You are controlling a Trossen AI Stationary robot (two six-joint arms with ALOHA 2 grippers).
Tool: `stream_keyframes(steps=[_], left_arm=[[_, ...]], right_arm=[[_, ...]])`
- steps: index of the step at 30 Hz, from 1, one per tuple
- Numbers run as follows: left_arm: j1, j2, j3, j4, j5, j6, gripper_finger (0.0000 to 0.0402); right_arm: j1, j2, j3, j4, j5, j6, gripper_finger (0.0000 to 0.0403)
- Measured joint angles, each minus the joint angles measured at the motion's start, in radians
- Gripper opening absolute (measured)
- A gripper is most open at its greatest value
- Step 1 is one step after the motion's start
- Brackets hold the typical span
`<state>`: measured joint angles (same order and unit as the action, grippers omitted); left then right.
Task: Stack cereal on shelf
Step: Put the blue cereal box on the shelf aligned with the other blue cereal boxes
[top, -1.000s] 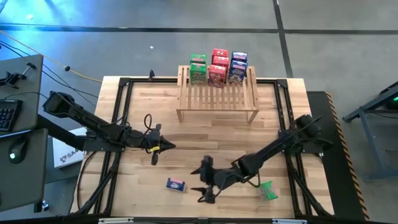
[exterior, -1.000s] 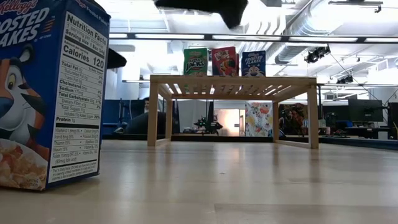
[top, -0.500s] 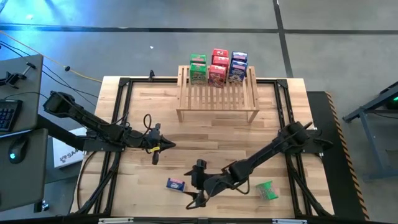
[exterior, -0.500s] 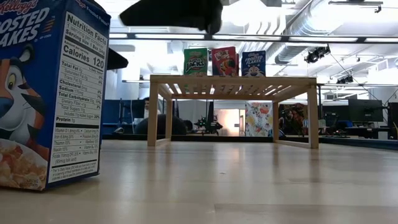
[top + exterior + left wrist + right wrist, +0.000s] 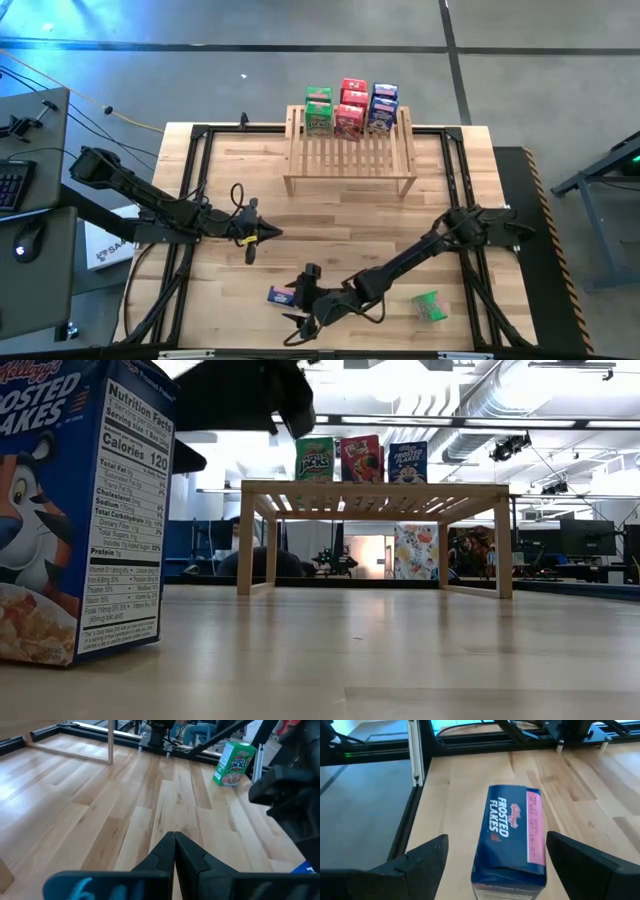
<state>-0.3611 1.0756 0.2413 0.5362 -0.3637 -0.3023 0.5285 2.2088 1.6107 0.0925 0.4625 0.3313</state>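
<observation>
My right tool [image 5: 297, 322] hangs over the near edge of the tabletop [image 5: 330, 215] with its fingers [image 5: 427, 857] spread wide, bracketing a blue Frosted Flakes box [image 5: 512, 837] that stands between them untouched; nothing is gripped yet. From above, the same blue box [image 5: 282, 295] sits just beside the tool's tip, and in the level view it fills the near left corner [image 5: 85, 510] under the dark arm.

My left tool [image 5: 262, 235] waits clenched and empty over the left-middle of the tabletop, well apart from any cereal. A green Apple Jacks box [image 5: 430, 306] stands near the right front, also seen from the left wrist [image 5: 234, 763].

Beyond them, the shelf [image 5: 350, 160] stands at the far side of the tabletop. Along its back edge I count green boxes [image 5: 319, 110], red boxes [image 5: 351, 108] and blue boxes [image 5: 383, 106], apparently three deep in the red column and two deep in the others. I judge the job well advanced: most of the cereal is shelved, and the blue and green boxes on the tabletop remain.

Compared with a second ago, the right arm has swung leftward from mid-table to the blue box; the left arm, the shelf and every box are unchanged.
</observation>
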Motion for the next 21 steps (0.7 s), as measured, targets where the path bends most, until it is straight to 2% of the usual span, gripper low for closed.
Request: stream_keyframes(steps=[5, 16, 21], left_arm=[[0.000, 0.000, 0.000, 0.001, -0.012, -0.002, 0.0001], [0.000, 0.000, 0.000, 0.009, -0.034, -0.019, 0.0001], [0.000, 0.000, 0.000, 0.008, -0.035, -0.028, 0.0001]], right_arm=[[-0.005, 0.005, -0.021, -0.006, 0.000, -0.019, 0.0302], [-0.025, 0.006, -0.022, 0.003, -0.002, 0.006, 0.0169], [-0.017, -0.004, -0.024, -0.002, -0.015, -0.048, 0.0145]])
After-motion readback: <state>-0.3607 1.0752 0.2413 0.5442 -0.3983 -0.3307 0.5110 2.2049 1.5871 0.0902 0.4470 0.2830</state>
